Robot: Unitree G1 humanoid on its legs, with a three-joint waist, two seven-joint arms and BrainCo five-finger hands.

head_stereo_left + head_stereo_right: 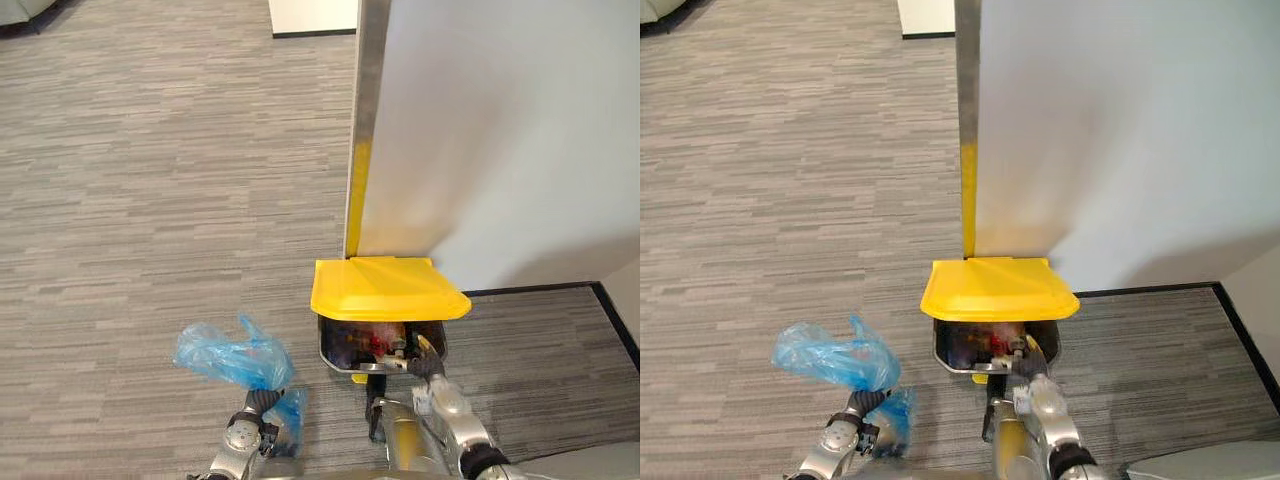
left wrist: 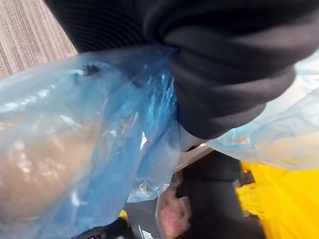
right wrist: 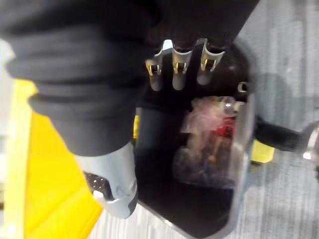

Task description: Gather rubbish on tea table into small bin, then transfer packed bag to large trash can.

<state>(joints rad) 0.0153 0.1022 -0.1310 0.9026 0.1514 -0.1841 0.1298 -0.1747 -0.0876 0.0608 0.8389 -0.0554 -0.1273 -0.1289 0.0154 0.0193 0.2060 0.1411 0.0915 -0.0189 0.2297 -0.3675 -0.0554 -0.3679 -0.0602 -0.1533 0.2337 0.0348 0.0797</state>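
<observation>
A large trash can (image 1: 382, 345) stands on the carpet against a partition, its yellow lid (image 1: 385, 288) raised over the opening. Rubbish in clear wrapping with red bits (image 3: 209, 134) lies inside its dark interior. My left hand (image 1: 255, 412) is low and left of the can, shut on the neck of a blue plastic bag (image 1: 230, 358), which bulges up and to the left; the bag (image 2: 75, 149) is very close in the left wrist view. My right hand (image 1: 428, 362) hovers at the can's front rim, fingers (image 3: 174, 69) spread, with nothing seen in them.
A pale partition wall (image 1: 500, 130) with a metal post (image 1: 368, 100) rises directly behind the can. Black skirting (image 1: 540, 290) runs along the wall to the right. Grey striped carpet (image 1: 150, 200) stretches out to the left and ahead.
</observation>
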